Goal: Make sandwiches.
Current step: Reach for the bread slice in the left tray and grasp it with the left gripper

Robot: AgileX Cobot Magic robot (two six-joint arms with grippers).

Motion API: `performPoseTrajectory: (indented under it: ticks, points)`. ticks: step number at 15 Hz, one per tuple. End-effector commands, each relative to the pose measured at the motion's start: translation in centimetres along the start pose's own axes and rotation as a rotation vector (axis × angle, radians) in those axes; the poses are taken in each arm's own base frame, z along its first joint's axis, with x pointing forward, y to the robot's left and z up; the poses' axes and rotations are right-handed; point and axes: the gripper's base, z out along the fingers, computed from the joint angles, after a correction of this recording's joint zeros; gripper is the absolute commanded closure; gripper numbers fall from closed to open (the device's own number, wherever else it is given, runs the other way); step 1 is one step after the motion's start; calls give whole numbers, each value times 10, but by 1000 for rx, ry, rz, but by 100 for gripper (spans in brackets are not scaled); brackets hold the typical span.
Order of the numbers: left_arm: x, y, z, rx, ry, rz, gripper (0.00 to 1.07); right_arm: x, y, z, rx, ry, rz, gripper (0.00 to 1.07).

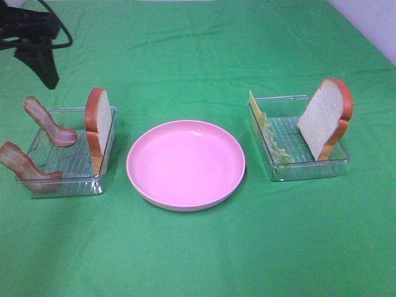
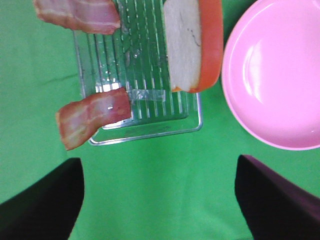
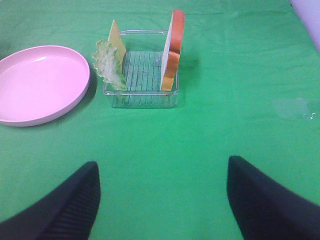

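Observation:
The sandwich parts stand apart in two clear trays. The left tray (image 1: pixel 68 184) holds two bacon strips (image 1: pixel 49 120) (image 1: pixel 25 164) and an upright bread slice (image 1: pixel 99 127). In the right tray (image 1: pixel 309 172) are a yellow cheese slice (image 1: pixel 255 108), a lettuce leaf (image 1: pixel 275 145) and a leaning bread slice (image 1: pixel 326 117). My left gripper (image 2: pixel 160 200) hangs open behind the left tray (image 2: pixel 150 132), holding nothing; bacon (image 2: pixel 92 116) and bread (image 2: pixel 192 45) lie beyond it. My right gripper (image 3: pixel 160 200) is open and empty, well short of the lettuce (image 3: pixel 109 64), cheese (image 3: pixel 118 40) and bread (image 3: pixel 172 50).
A round pink plate (image 1: pixel 185 164) sits empty between the trays on the green cloth. The left arm (image 1: pixel 37 37) shows dark at the far left corner. A pale wall edge (image 1: pixel 371 25) runs along the far right.

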Motion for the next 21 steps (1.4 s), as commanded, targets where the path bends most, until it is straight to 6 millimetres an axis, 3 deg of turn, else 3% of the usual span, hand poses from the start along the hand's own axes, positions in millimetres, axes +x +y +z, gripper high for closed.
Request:
performPoseTrajectory:
  ticks: [1,4,9,11,16,19,21]
  points:
    - [-3,-28,21,-48,31,-1,28,1,0,-1,10,-20,-1,39]
    - [-10,-46,51,-81,25,-10,28,1,0,-1,10,-20,-1,39]
    - [-25,-51,116,-82,4,-14,29,1,0,-1,10,-20,-1,39]
    - [-27,-52,124,-80,-2,-14,32,1,0,-1,10,-20,-1,39]
    - [-28,-48,126,-107,-5,-19,70,1,0,-1,10,-20,-1,39]
    - [-25,-47,122,-116,14,-21,107,1,0,-1,10,-20,-1,39]
    - [-24,-47,108,-115,9,-23,107,1,0,-1,10,-20,-1,39]
